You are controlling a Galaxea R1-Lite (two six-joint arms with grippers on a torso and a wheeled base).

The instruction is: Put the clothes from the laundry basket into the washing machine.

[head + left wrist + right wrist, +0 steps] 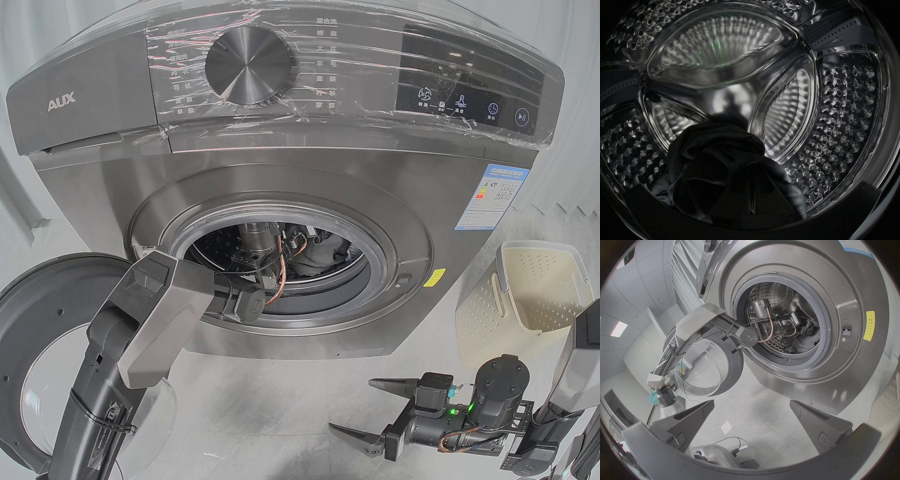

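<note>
L gripper (pixel 801 325) inside washer drum (pixel 843 103) by dark clothes (pixel 725 162), grip can't tell; R gripper (pixel 351 405) jaws spread, empty, near basket (pixel 484 319).

Clothes (pixel 725 156) in washing machine (pixel 312 162), basket (pixel 481 319) at right

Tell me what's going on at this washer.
The robot is unloading laundry. Its left arm extends through the open front of the washing machine into the drum, where dark clothes lie at the bottom. The door is swung open on the robot's left. The right pincer hangs open above the floor in front of the machine, holding nothing, near the laundry basket on the robot's right.
</note>
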